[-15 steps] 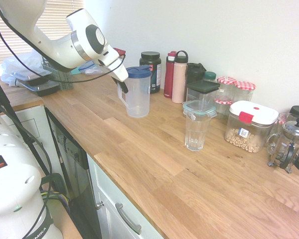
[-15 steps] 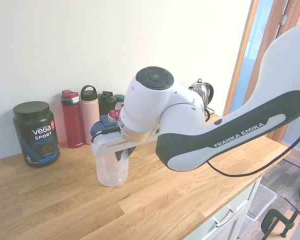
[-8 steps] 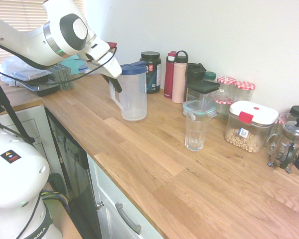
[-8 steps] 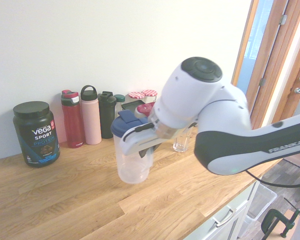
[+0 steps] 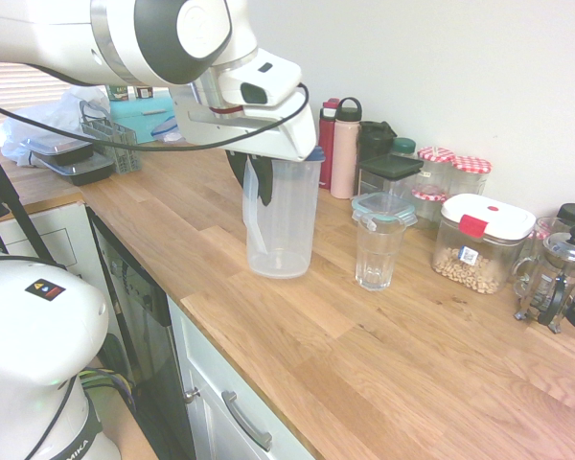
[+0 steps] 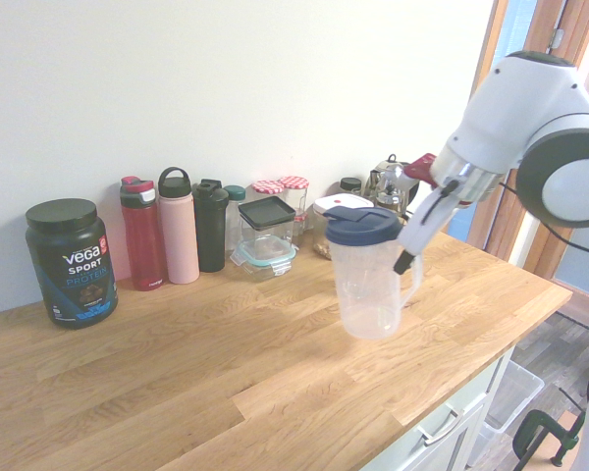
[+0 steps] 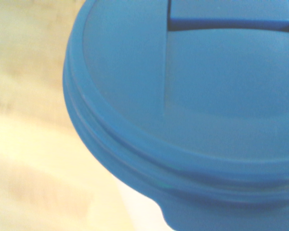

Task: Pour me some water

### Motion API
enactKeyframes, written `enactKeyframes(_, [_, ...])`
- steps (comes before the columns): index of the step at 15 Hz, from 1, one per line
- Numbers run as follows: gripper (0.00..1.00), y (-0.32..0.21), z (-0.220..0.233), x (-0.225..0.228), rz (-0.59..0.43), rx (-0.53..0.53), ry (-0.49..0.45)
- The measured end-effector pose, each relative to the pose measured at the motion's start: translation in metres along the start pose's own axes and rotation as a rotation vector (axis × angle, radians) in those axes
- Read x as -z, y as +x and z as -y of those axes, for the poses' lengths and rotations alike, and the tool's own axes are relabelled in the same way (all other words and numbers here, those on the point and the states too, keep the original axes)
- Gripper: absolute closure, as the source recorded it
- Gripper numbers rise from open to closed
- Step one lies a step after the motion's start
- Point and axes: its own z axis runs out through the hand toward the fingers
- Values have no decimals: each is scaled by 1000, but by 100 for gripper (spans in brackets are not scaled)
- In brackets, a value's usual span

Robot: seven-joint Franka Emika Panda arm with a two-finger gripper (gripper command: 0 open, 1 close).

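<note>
A clear plastic pitcher (image 5: 283,225) with a blue lid (image 6: 361,224) is held upright just left of an empty drinking glass (image 5: 377,251) on the wooden counter (image 5: 383,364). My gripper (image 5: 259,182) is shut on the pitcher's handle (image 6: 412,285), on the side away from the glass. Whether the pitcher's base touches the counter or hovers just above it, I cannot tell. The blue lid (image 7: 192,96) fills the wrist view. In the second exterior view the glass is hidden behind the pitcher.
Along the wall stand a black protein tub (image 6: 71,262), red, pink and black bottles (image 6: 178,238), lidded glass containers (image 5: 388,177), a box of nuts (image 5: 479,244) and a French press (image 5: 556,278). A dish rack and plastic tubs (image 5: 72,158) sit far left.
The arm has carried the pitcher along the counter from beside the protein tub to a spot close beside the glass. The grip on the handle has stayed the same.
</note>
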Motion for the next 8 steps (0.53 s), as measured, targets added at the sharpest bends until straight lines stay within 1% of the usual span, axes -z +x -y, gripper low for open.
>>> enactKeyframes(1, [100,5,-16,6,16,30,22])
enactKeyframes(3, [100,16,-48,12,29,55,40])
enactKeyframes(5, [100,33,-85,12,34,61,11])
enactKeyframes(8, [100,68,-130,5,18,122,-65])
